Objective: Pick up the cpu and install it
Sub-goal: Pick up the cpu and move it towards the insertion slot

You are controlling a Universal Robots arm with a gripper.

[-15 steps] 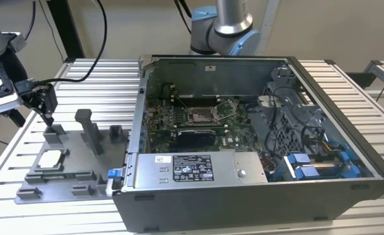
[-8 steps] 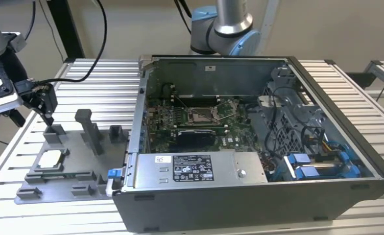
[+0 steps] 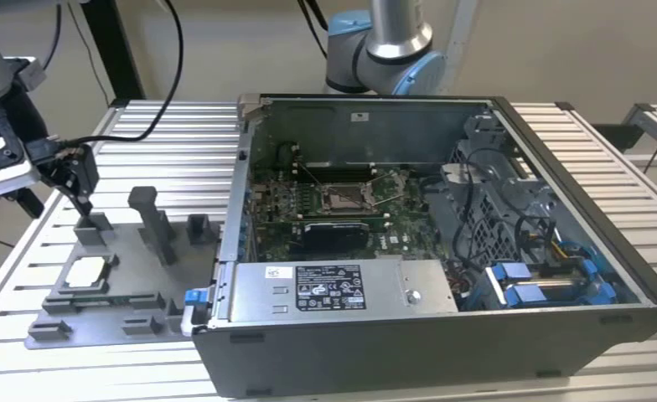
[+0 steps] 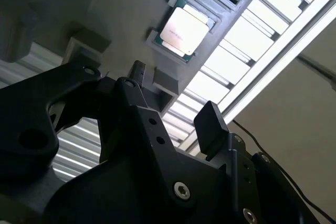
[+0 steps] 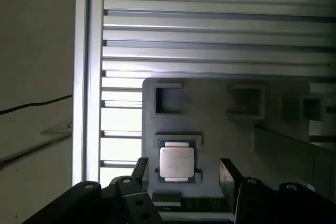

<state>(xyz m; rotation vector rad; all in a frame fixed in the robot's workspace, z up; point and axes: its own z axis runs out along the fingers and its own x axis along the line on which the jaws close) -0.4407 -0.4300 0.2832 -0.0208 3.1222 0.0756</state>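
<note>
The cpu (image 3: 88,270) is a small square chip with a silvery-white top. It lies flat in a recess of the grey plastic tray (image 3: 121,297) on the exterior view's left. My gripper (image 3: 80,191) hangs above the tray, beyond the chip and clear of it. In the first wrist view the cpu (image 5: 177,163) sits between the two dark fingers (image 5: 140,174), which stand well apart: my gripper (image 5: 185,176) is open and holds nothing. The second wrist view shows the cpu (image 4: 184,27) past the open gripper (image 4: 173,100). The socket (image 3: 345,197) lies on the board inside the open computer case (image 3: 340,347).
Upright grey posts (image 3: 155,222) rise from the tray close to my gripper. The case wall (image 3: 237,209) stands just right of the tray in the exterior view. Everything rests on a slatted aluminium table (image 3: 16,251), with cables (image 3: 161,100) trailing behind.
</note>
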